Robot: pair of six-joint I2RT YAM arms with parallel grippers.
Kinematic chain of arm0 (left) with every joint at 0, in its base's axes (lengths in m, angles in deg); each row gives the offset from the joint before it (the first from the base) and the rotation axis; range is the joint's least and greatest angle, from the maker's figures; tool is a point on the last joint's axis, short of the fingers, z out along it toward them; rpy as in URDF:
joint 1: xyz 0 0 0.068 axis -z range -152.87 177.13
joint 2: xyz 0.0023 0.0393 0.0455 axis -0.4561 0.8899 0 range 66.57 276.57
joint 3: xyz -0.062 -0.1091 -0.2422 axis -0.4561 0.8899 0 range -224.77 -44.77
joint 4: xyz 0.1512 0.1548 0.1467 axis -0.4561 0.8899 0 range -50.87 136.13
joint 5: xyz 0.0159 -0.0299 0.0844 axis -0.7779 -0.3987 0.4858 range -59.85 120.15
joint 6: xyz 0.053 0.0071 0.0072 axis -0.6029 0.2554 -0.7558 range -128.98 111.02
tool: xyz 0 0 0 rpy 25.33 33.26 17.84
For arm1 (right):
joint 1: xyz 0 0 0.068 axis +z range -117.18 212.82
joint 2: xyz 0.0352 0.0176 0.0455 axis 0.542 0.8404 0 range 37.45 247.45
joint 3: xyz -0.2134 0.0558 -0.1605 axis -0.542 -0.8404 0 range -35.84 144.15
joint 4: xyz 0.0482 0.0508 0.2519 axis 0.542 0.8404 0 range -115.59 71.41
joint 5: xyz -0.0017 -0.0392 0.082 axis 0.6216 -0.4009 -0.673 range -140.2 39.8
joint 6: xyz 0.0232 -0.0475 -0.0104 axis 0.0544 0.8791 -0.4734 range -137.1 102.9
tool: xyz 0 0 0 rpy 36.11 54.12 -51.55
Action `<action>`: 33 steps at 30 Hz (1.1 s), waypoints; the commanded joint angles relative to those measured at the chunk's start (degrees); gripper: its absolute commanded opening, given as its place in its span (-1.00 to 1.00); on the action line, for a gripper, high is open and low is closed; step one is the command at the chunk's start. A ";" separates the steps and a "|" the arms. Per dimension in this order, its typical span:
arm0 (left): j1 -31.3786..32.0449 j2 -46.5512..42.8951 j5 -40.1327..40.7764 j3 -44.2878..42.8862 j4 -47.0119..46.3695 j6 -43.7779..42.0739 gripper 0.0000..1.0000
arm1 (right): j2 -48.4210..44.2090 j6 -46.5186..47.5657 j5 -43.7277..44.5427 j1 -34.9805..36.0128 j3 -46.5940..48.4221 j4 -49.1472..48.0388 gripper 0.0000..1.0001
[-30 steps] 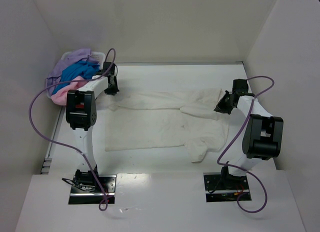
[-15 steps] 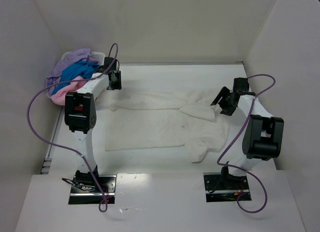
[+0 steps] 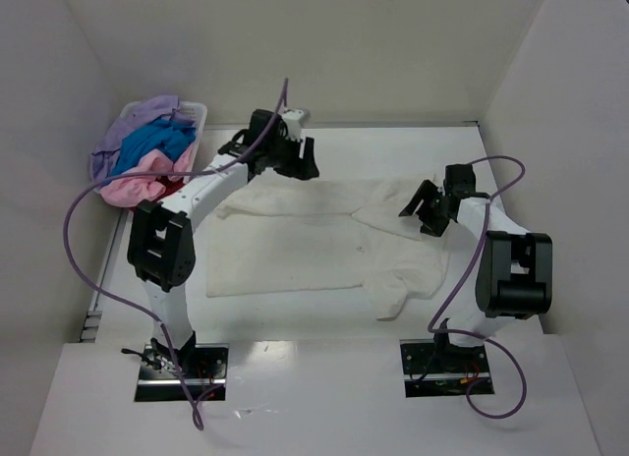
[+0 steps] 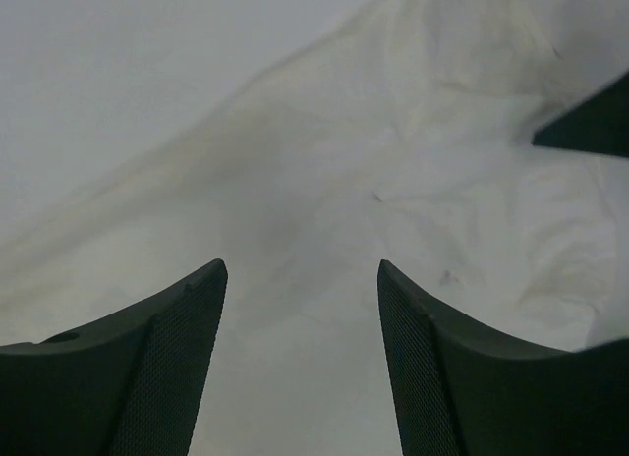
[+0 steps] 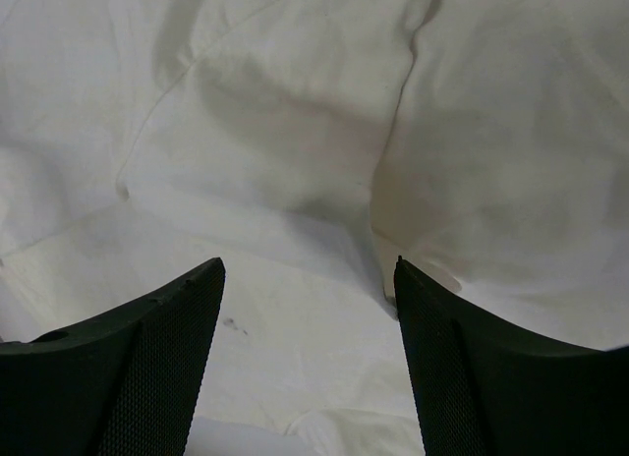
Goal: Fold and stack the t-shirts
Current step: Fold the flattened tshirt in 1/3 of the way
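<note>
A cream-white t-shirt (image 3: 314, 240) lies spread flat on the table, its right side rumpled and partly folded over. My left gripper (image 3: 298, 164) hangs open over the shirt's far edge; in the left wrist view the left gripper (image 4: 302, 269) has only cloth (image 4: 393, 181) below it. Above the folded right sleeve area my right gripper (image 3: 418, 217) is open too. In the right wrist view the right gripper (image 5: 310, 264) hovers over creased cloth (image 5: 295, 132), holding nothing. Lilac (image 3: 147, 117), bright blue (image 3: 157, 142) and pale pink (image 3: 133, 186) t-shirts are heaped at the far left.
The coloured shirts sit in a white plastic basket (image 3: 194, 107) in the far left corner. White walls close in the table on the left, back and right. Purple cables loop from both arms.
Both grippers have opened and let go of the cream-white shirt. The left gripper swung right from beside the basket to the shirt's far edge. The right gripper shifted slightly left.
</note>
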 commanded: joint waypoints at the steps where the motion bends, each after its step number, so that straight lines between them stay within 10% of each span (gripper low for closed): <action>1: 2.71 1.68 -7.30 4.13 -4.08 4.18 0.42 | -1.62 -1.10 0.98 0.22 -0.28 -3.85 0.51; 7: 6.40 7.65 -7.22 3.36 -5.49 6.91 0.40 | -2.15 -1.71 0.46 0.92 -2.21 -6.22 0.32; 13: 8.25 12.05 -3.18 2.64 -4.88 8.75 0.29 | -1.01 -3.38 -3.23 1.45 1.20 -3.59 -1.00; 20: 8.25 14.43 -1.42 2.12 -5.41 8.76 0.26 | -3.46 -11.90 -13.60 1.45 2.10 -2.44 -1.00; 33: 7.02 14.52 0.34 2.20 -5.66 8.76 0.24 | -11.64 -14.63 -7.01 0.31 -2.12 -0.07 -1.00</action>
